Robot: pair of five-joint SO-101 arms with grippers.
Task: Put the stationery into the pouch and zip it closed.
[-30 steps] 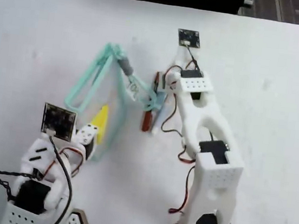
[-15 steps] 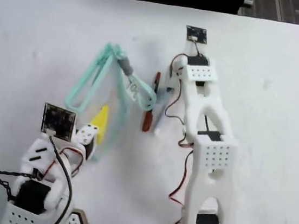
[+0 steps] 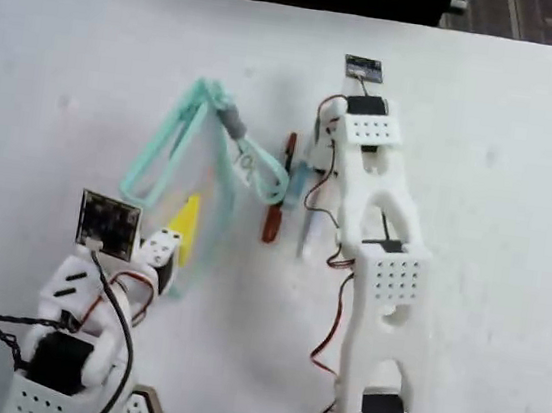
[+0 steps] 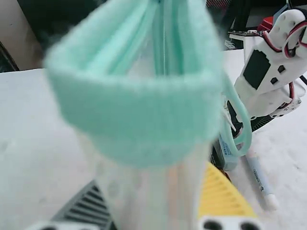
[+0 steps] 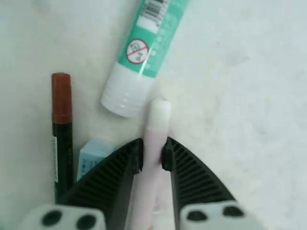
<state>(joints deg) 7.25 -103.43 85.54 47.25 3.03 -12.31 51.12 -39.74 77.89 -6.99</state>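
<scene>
Right wrist view: my right jaws clamp the white pen (image 5: 152, 125) close beside the glue stick (image 5: 144, 48), left jaws pinch the pouch (image 4: 134, 105); gripped near its end, the pen could swivel loose.

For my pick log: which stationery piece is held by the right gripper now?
The white pen, clamped in the right gripper. The green glue stick, the red-capped marker and the blue eraser lie loose on the table beside it.

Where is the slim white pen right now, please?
In the right wrist view, the slim white plastic pen sits between the right gripper's fingers, its tip beside the green-and-white glue stick's white cap.
</scene>
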